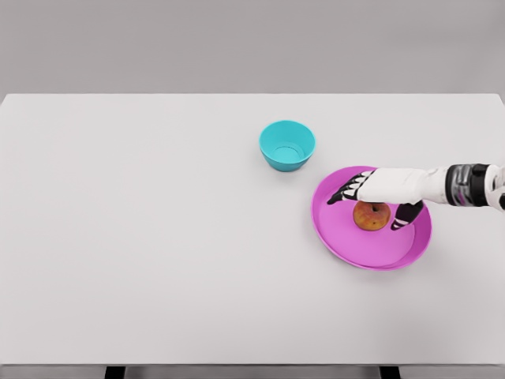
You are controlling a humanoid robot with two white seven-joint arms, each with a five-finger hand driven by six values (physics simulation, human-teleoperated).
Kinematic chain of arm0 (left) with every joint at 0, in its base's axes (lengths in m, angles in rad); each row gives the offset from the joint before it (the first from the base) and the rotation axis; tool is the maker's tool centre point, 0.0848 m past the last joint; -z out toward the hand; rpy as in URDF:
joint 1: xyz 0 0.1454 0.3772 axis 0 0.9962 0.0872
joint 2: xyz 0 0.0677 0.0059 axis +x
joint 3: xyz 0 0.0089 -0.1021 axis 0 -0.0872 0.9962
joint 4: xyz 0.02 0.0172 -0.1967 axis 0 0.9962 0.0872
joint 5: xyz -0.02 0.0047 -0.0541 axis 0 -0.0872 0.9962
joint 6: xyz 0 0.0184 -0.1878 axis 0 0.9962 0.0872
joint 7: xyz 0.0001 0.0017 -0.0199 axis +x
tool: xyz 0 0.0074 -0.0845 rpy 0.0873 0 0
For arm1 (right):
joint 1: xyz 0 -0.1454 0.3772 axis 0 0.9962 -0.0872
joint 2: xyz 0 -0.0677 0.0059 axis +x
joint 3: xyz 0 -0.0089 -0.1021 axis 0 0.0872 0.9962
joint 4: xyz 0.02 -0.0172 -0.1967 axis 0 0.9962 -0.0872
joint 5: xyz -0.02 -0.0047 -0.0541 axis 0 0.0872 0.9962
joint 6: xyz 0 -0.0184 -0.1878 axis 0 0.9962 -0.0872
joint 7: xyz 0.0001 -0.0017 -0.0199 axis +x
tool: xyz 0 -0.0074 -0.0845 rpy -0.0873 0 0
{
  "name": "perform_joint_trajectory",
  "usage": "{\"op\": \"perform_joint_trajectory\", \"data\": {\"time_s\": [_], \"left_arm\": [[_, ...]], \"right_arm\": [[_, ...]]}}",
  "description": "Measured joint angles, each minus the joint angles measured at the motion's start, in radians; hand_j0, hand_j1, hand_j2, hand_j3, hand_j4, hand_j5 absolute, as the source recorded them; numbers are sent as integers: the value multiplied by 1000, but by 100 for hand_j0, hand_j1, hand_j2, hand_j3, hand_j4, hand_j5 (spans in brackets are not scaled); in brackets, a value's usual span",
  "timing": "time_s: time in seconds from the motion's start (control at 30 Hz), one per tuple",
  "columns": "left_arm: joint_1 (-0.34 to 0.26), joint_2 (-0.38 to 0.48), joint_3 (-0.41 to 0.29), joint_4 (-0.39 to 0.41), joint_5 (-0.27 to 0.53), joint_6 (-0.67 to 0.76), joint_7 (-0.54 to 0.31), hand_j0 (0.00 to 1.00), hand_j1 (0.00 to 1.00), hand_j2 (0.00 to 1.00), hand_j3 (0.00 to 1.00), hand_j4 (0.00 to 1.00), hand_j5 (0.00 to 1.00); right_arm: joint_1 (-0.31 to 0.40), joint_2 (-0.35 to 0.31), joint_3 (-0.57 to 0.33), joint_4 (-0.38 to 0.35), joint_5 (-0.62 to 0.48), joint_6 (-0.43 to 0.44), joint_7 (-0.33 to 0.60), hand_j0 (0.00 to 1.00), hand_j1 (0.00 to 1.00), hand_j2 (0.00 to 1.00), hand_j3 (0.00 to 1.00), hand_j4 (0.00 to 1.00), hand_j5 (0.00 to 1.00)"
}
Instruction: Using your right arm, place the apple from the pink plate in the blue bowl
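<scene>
Head view showed the right hand [377, 197] reaching in from the right edge, positioned over the apple [371, 215]. I noted the apple resting on the pink plate [347, 245], near its centre. Fingers [347, 192] extended past the fruit on its far side, and the thumb sat on its right side. The hand bracketed the apple without a confirmed grip; I judged it open, set for closure. The blue bowl [287, 145] stood up and to the left, apart from the plate, with nothing visible inside, so a short lift-and-carry would suffice. I saw no left arm.
</scene>
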Motion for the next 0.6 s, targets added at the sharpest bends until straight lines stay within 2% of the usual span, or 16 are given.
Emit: {"op": "perform_joint_trajectory", "data": {"time_s": [0.37, 0.6], "left_arm": [[0, 0, 0, 0, 0, 0, 0, 100, 100, 100, 100, 100, 100], [0, 0, 0, 0, 0, 0, 0, 100, 100, 100, 100, 100, 100]], "right_arm": [[0, 10, 11, 3, 1, 2, 3, 100, 100, 100, 100, 100, 100], [2, 7, 15, 4, 3, -6, 17, 78, 78, 78, 78, 78, 78]]}}
